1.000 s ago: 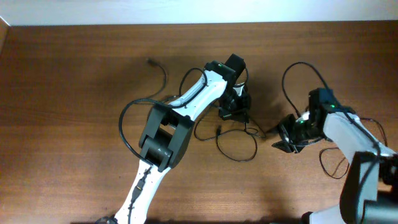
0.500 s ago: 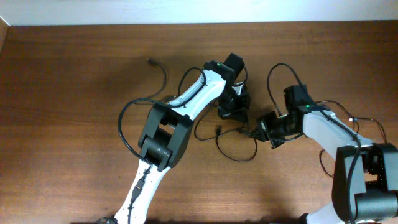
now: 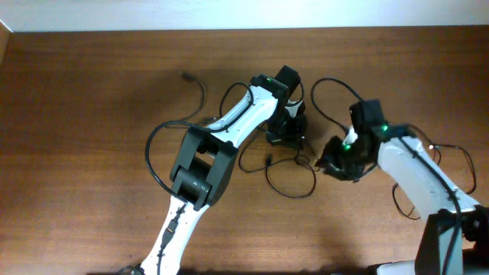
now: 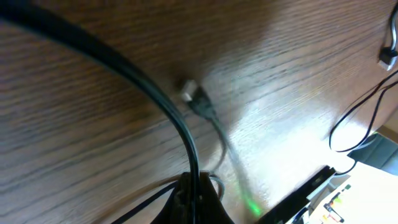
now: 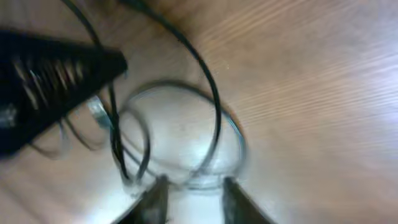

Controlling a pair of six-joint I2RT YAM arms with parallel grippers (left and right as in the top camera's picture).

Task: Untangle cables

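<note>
Two grippers of mine sit low over the same knot, and I place everything from my left gripper (image 3: 288, 131), which is near the middle of the table (image 3: 92, 153).

My left gripper has its jaws pressed together on one of the cables (image 3: 290, 183). In the left wrist view the pinched strand (image 4: 149, 87) sweeps in from the upper left and ends clamped between my fingertips at the bottom edge. A metal-tipped plug (image 4: 188, 91) lies on the wood just past those fingertips, right beside the strand, with its thin lead curling back toward the left gripper.

From overhead, the loose loops of the cables spread on the wood on the side of the left gripper nearer my bases. One lead runs off from the left gripper to the far left and ends in a small connector (image 3: 186, 75), well apart from it. Another loop arcs up just to the right of the left gripper.

My right gripper (image 3: 330, 162) is just to the right of the left gripper and slightly nearer my base, not touching it. Its fingers (image 5: 155, 199) stand apart. A blurred ring of cable lies just ahead of the gap between them, and its near edge reaches the level of the tips. I cannot tell whether it touches either finger.
</note>
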